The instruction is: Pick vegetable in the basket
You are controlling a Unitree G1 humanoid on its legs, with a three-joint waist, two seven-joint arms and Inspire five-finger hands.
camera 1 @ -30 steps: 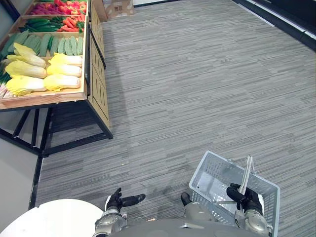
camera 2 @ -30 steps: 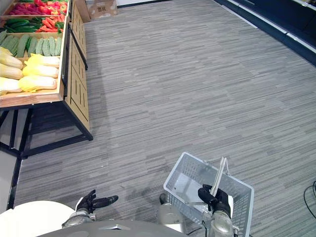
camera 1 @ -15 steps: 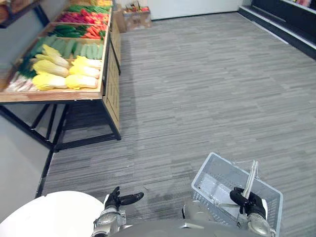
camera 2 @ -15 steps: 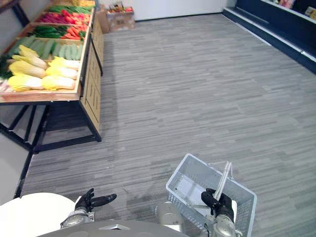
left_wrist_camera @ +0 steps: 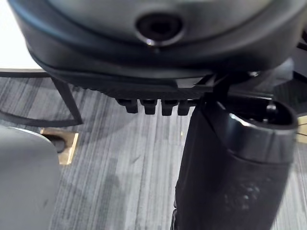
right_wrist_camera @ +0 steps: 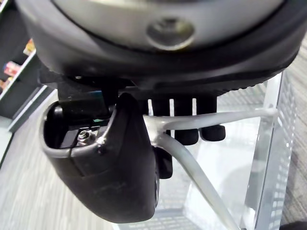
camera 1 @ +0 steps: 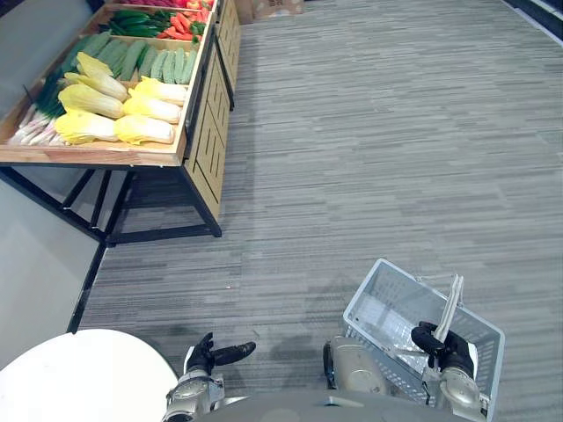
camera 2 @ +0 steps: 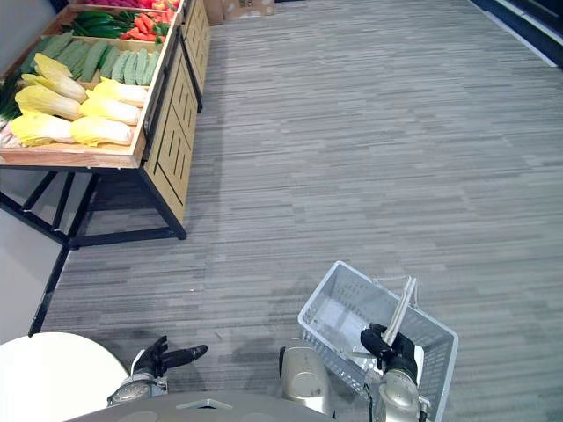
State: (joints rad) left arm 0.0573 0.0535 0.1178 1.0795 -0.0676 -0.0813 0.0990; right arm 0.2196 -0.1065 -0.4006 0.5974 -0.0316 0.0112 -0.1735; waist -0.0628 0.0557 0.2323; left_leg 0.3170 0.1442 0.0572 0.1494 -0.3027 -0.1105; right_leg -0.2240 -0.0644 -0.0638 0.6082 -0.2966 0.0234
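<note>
Grey-white plastic basket [camera 1: 363,292] is carried over the striped grey carpet [camera 1: 369,132] by its pale handles [camera 1: 451,303], which the curled fingers of the right hand [camera 1: 447,350] grip. Left of the basket, the left hand [camera 1: 214,355] hovers with fingers straight and relaxed, holding nothing. Well apart from the basket, far ahead and to its left, the vegetables lie on a wooden desk [camera 1: 204,132]: yellow cabbages [camera 1: 142,130] nearest the basket, then green cucumbers [camera 1: 169,65] and orange carrots [camera 1: 182,22] farther from it, with green onions [camera 1: 40,114] on the cabbages' side away from the basket.
</note>
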